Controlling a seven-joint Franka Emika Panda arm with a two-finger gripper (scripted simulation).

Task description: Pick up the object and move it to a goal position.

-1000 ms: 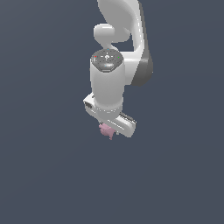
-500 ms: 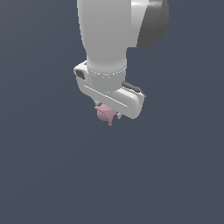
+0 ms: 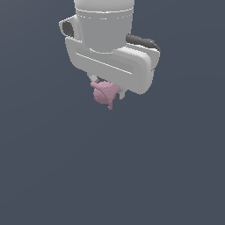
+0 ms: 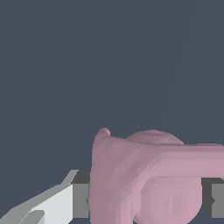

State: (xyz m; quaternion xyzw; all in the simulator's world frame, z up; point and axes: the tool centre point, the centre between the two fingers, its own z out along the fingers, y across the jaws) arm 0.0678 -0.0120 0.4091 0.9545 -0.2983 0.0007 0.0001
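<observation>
Arm: The white Panda arm filled the upper part of the exterior view, its gripper (image 3: pixel 107 89) pointing down over a plain dark grey ground.

Object: The pink object (image 3: pixel 105 93) hung beneath the hand, well above anything that might have carried it. No counter edge could be made out in either view.

Fingers: The fingers (image 4: pixel 65 202) were closed on the object, one grey pad showing on each side of the pink body in the wrist view. The body sat squarely between them, with a short nub sticking out below and others to the sides.

Done: The pick looked complete. The object was off the ground and held, with nothing else touching it.

Left: The carry to the goal, as far as I could judge. No goal marker showed in either view, so how far the arm had to go could not be told.

Hold: The grip seemed sound from where I stood, though the lumpy shape gave the pads little flat surface, and a slip on a fast move could not be ruled out.
</observation>
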